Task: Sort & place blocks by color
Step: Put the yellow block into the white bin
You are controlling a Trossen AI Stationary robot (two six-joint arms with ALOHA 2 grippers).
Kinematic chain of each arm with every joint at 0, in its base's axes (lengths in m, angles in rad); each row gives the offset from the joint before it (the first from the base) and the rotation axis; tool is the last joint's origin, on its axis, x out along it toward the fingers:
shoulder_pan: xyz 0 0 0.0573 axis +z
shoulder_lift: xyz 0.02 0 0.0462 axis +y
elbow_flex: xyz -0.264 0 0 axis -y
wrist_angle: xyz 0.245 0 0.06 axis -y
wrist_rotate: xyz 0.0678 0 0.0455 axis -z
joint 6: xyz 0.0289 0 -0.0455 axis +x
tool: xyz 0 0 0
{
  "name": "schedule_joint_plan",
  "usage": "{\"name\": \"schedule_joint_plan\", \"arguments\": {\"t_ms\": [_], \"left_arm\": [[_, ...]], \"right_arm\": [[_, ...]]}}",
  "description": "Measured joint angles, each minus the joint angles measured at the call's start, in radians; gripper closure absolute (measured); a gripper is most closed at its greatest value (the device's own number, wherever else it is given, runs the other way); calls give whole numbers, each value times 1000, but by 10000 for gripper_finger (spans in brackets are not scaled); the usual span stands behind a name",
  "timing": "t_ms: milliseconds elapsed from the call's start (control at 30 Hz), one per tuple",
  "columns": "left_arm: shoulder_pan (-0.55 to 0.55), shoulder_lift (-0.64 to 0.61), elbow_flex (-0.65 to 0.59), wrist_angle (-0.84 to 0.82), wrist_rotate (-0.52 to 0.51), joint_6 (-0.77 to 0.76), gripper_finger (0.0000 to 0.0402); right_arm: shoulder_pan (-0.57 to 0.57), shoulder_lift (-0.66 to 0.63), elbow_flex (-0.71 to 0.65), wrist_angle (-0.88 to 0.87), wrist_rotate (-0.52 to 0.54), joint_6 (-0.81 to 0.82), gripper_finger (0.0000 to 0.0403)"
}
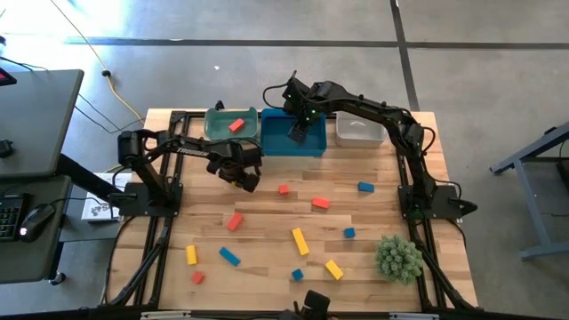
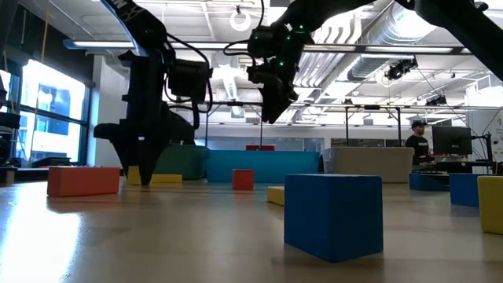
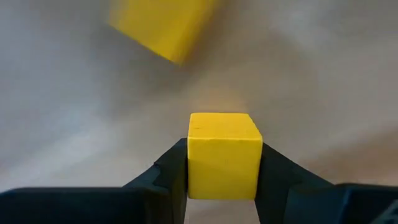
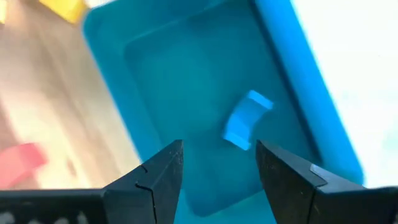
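Left gripper [image 3: 222, 163] clamped on a yellow cube [image 3: 224, 152], fingers [image 3: 171, 171] pressed against both its sides; a second yellow block [image 3: 165, 25] blurred beyond it in the wrist view's upper left. Seen from above, left gripper [image 1: 244, 176] sits over the tabletop [image 1: 267, 267] left of centre, below the green bin [image 1: 218, 124], which holds a red block [image 1: 236, 125]. Right gripper [image 4: 219, 163] spread apart and empty, hanging over the blue bin [image 4: 292, 68]; a blue block [image 4: 245, 118] lying on the bin floor, just beyond the gap between the fingers, not touching them. In the high view, right gripper [image 1: 298, 129] over the blue bin [image 1: 276, 142] at upper centre, grey bin [image 1: 360, 133] to its right. Loose blocks scattered across the lower half of the tabletop: red cube [image 1: 284, 189] and red block [image 1: 320, 204] near centre, red bar [image 1: 235, 221] to the left, blue block [image 1: 365, 187] at right, blue cube [image 1: 349, 233] below it, yellow bar [image 1: 300, 241] in lower centre, yellow block [image 1: 191, 255] at lower left beside a blue bar [image 1: 229, 257], small red cube [image 1: 197, 277], blue cube [image 1: 297, 275], yellow block [image 1: 333, 268]. Spiky green ball [image 1: 397, 258] at lower right. Low view: big blue cube [image 2: 333, 215] in the foreground, person [image 2: 414, 141] standing far right in the room.
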Motion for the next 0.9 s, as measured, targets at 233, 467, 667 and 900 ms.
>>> {"name": "schedule_joint_plan", "arguments": {"t_ms": [233, 467, 667, 900], "left_arm": [[45, -142, 2, 84, 137, 128, 292], [162, -260, 2, 173, 337, 272, 289], [265, -317, 4, 266, 512, 302, 289], [353, -332, 4, 368, 755, 303, 289]], "right_arm": [[2, 0, 0, -14, -248, 32, 213], [3, 0, 0, -15, -462, 101, 213], [22, 0, 0, -13, -548, 133, 213], [95, -16, 0, 31, -544, 135, 213]]}}
